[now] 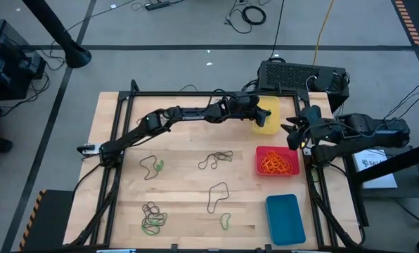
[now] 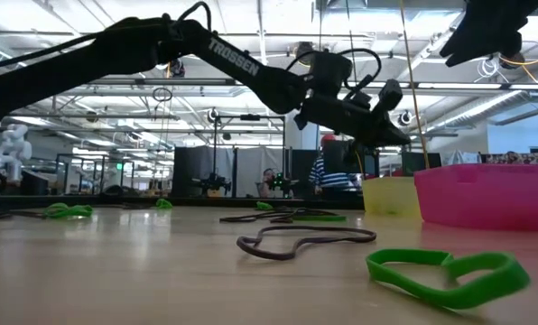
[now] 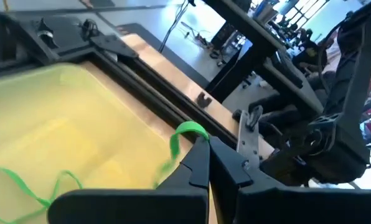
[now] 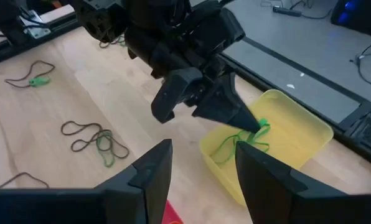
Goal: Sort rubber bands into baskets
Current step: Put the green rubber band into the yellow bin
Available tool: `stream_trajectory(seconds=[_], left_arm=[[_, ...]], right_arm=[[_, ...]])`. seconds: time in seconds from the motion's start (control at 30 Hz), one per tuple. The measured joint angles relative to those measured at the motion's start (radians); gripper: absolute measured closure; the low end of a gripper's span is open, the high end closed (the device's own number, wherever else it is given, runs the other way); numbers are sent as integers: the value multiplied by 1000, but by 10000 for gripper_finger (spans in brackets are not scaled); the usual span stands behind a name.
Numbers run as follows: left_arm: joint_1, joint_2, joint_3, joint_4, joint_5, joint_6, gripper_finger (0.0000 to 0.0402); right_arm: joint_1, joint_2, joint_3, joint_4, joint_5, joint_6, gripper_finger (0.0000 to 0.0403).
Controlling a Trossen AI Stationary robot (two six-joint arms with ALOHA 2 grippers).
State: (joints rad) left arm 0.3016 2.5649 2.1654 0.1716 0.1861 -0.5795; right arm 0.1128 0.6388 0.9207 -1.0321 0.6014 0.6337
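Grey floor point(image 1: 195, 28) w/ darker seam lines around the pale wood surface point(image 1: 188, 183). Black cables point(image 1: 248, 14) lie on the floor at the far side; a yellow cord point(image 1: 325, 28) runs there too. Black vented box point(image 1: 294, 76) sits at the surface's far edge. Low view: big open hall, white ceiling beams w/ strip lights point(image 2: 251, 90), dark partitions point(image 2: 215, 171), a person in striped top point(image 2: 328, 171) far back.

3 baskets: 1 yellow point(image 1: 268, 124), 1 red point(image 1: 260, 163), 1 blue point(image 1: 285, 218); 2 arms.
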Motion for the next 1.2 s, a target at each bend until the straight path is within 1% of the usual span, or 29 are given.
stream_trajectory(seconds=[0.27, 0.33, 0.6, 0.73, 0.83, 0.97, 1.03, 1.2], left_arm=[[0, -6, 0, 10, -8, -10, 399], [0, -8, 0, 7, -13, -16, 391], [0, -8, 0, -60, -32, -94, 322], [1, -10, 0, -81, -32, -97, 288], [2, -14, 0, -113, -19, -96, 272], [4, -14, 0, -144, 0, -129, 268], [7, -14, 0, -176, 5, -147, 267], [19, -15, 8, -194, 87, -149, 267]], right_arm=[[-13, 0, 0, -5, -4, -29, 234], [-13, 0, 0, -5, -5, -25, 234], [-13, 0, 0, -5, -62, -17, 234], [-13, 0, 0, 2, -89, -16, 234], [-13, 0, 0, 16, -110, 7, 234], [-13, 0, 0, 17, -113, 42, 234], [-13, 0, 0, 20, -136, 60, 234], [-13, 0, 0, 31, -205, 90, 234]])
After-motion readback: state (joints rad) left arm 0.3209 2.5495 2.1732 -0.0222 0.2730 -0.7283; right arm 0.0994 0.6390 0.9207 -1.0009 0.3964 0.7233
